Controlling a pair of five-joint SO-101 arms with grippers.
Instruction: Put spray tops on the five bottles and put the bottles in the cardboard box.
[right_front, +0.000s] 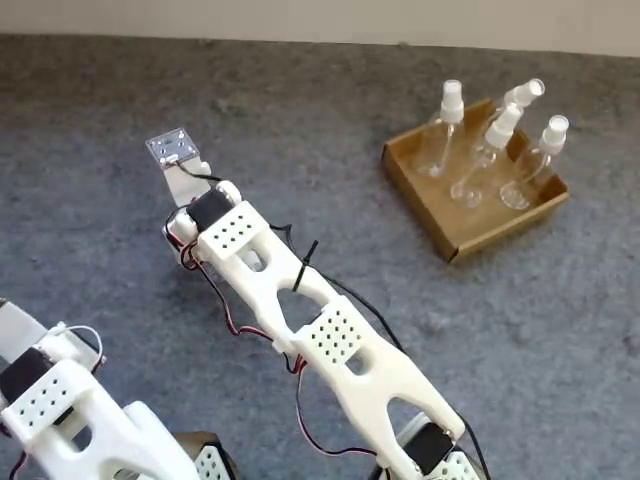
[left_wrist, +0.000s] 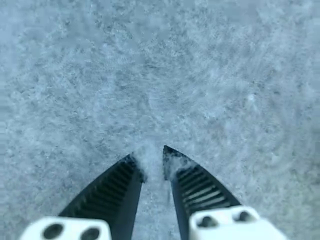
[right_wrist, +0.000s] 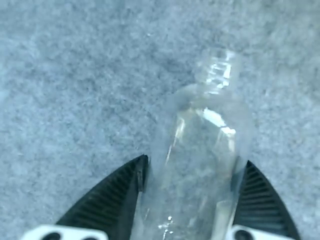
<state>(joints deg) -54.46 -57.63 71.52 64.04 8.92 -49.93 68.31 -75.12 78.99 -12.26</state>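
Cardboard box far right, well apart from both arms. Four capped bottles crowd it, leaning, tops above the walls; I see bare box floor only along the near-left wall. Open carpet between box and my right arm, which lies diagonally across the middle, barring a straight crossing from the left arm. Right gripper full: open-necked bottle fills the jaws.

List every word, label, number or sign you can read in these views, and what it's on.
None readable. The cardboard box, the four capped bottles in it, and the clear bottle in the right gripper carry no visible print or labels.
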